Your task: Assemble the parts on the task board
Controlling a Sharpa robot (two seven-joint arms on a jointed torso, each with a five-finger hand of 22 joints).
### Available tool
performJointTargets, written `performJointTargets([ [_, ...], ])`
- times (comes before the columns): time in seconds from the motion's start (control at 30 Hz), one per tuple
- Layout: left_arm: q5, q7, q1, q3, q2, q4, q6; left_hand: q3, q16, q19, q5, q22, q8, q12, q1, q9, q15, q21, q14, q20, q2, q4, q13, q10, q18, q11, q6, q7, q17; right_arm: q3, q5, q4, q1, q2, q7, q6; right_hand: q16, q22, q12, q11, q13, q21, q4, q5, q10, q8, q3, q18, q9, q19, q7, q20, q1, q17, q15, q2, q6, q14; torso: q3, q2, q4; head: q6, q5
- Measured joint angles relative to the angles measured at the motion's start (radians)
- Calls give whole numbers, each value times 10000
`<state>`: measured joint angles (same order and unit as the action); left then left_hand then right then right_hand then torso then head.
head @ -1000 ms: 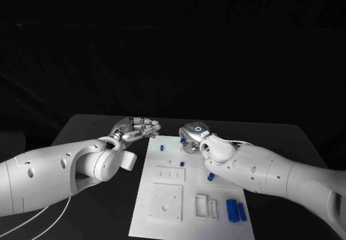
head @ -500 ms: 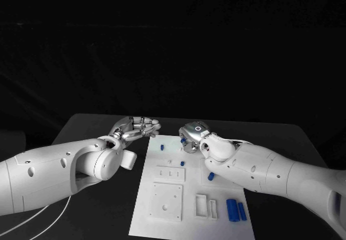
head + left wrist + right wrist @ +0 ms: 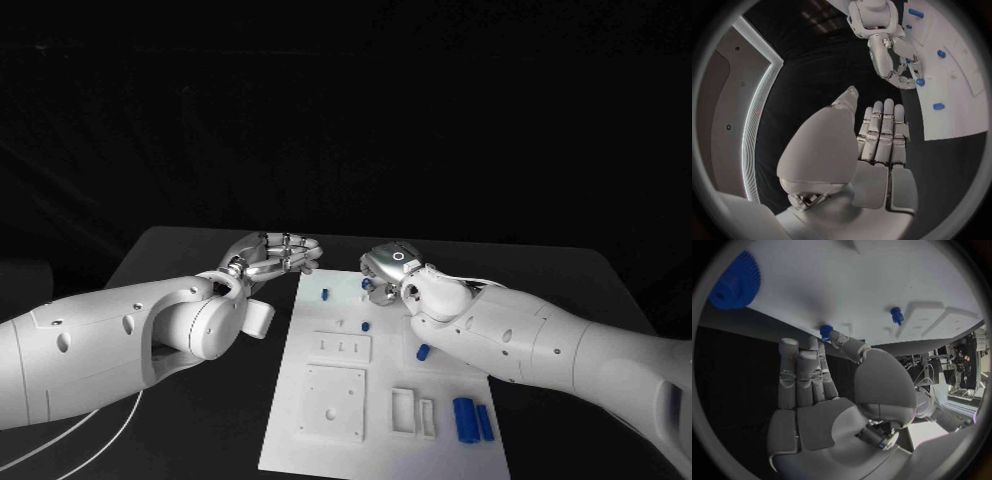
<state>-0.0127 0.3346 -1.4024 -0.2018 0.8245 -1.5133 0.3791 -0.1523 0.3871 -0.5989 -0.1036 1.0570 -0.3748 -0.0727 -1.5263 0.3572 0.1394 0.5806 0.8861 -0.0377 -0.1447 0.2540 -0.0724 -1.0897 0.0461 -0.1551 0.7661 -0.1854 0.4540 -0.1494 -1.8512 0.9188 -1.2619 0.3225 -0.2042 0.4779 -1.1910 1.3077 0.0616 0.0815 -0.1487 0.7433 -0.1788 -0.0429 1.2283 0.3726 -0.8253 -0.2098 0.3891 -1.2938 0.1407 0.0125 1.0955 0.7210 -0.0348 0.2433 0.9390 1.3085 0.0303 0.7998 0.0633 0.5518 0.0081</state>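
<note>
Head view, near to far: task board [image 3: 382, 440] runs down the table middle. Two blue cylinders [image 3: 472, 420] lie loose at its near right, just beside the white slotted blocks [image 3: 411, 413]. Further up, one small blue part [image 3: 421, 352] at the right arm's edge, another [image 3: 365, 327] mid-board, another [image 3: 326, 295] toward the far left. Blue gear [image 3: 734, 282] lies on the board in the right wrist view.

Right hand [image 3: 387, 275] is low over the far right of the board, fingertip touching a blue peg [image 3: 826, 331]; can't tell if it's actually pinched. Left hand [image 3: 271, 256] hovers off the board's far left corner, fingers loosely curled, holding nothing.

Judgement: early stage. Most parts loose, nothing visibly seated.
</note>
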Motion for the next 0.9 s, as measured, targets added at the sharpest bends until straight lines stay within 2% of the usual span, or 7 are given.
performJointTargets([
  [0.1, -1, -1, -1, 0, 8, 0, 4, 47, 0, 0, 0, 0, 0, 0, -46, 0, 0, 0, 0, 0, -46, 47, 13, 0, -2, 0, 0, 0, 0, -1, 117, -9, 2, 6, 7, 71, 0, 0, 0, 169, 184, 0, 39, 0, -628, -226, 116, 16, -97, 0, 238, 0, 169, -42, 219, 238, -463, 13, 0, 0, 0, 0, 2],
  [0.17, -1, -1, -1, 0, 14, 0, 7, 47, 0, 0, 0, 0, 0, 0, -46, -9, 0, 0, 0, 0, -46, 47, 13, 0, -2, 0, 0, 0, 0, -1, 184, -9, 2, 11, 18, 115, 0, -1, 0, 264, 266, 0, 43, 0, -899, -247, 223, 95, -101, 0, 304, -1, 206, -62, 287, 366, -584, 3, -1, 1, 0, 0, 2],
  [0.27, -2, -1, -1, 0, 29, 0, 13, 47, 0, -25, 0, -1, 0, 0, -46, -9, 0, 0, 1, -25, -46, 47, 13, 0, -4, 0, 0, 0, 0, -1, 273, 15, 2, 49, 33, 197, -42, -1, 0, 384, 349, -50, 36, 0, -1082, -249, 333, 104, -101, 0, 308, -1, 210, -85, 335, 386, -630, -45, -1, 1, -5, 21, 2],
  [0.53, -3, -1, -7, 0, 81, 7, 34, 73, 0, -35, 0, 8, 0, 0, -46, -9, 0, 0, 0, -35, -46, 73, 12, 1, -4, 0, 0, 0, 0, 12, 480, 474, -19, 417, 88, 432, -40, -1, 0, 383, 411, -56, 50, 1, -1154, -249, 456, 106, -101, 42, 315, -44, 263, -123, 352, 438, -639, -62, -3, 0, -18, 26, -5],
  [0.6, -4, -1, -8, 0, 104, 5, 37, 73, 0, -35, 0, 8, 0, 0, -46, -9, 0, 0, 0, -35, -46, 73, 12, 0, -4, 0, 0, 0, 0, 177, 549, 853, -17, 669, 117, 479, -39, -1, 2, 383, 411, -83, 65, 1, -1154, -249, 471, 106, -101, 55, 315, -56, 263, -133, 352, 438, -640, -62, -6, -1, -23, 17, -5],
  [0.8, -5, 74, -12, -1, 215, -39, 150, 113, 0, -35, 0, 25, 0, 0, -212, -8, 25, 0, 26, -35, -31, 113, 11, -42, -7, -43, 44, -29, 0, 870, 896, 2319, -81, 1810, 274, 558, -78, -2, 158, 308, 404, -99, 51, -37, -895, -249, 539, 106, -70, 41, 261, -72, 303, -202, 350, 477, -587, -61, -24, -12, -55, -46, -54],
  [0.9, -5, 145, -12, -2, 269, -52, 230, 132, 0, -35, -47, 25, 0, 0, -255, -8, 55, 0, 55, -35, -14, 132, 11, -56, -27, -56, 74, 1, 18, 1077, 1176, 2822, -149, 2406, 463, 511, -78, -2, 234, 234, 351, -99, 32, -36, -676, -243, 618, 106, -70, 41, 243, -72, 303, -216, 341, 477, -569, -52, -34, -25, -92, -84, -73],
])
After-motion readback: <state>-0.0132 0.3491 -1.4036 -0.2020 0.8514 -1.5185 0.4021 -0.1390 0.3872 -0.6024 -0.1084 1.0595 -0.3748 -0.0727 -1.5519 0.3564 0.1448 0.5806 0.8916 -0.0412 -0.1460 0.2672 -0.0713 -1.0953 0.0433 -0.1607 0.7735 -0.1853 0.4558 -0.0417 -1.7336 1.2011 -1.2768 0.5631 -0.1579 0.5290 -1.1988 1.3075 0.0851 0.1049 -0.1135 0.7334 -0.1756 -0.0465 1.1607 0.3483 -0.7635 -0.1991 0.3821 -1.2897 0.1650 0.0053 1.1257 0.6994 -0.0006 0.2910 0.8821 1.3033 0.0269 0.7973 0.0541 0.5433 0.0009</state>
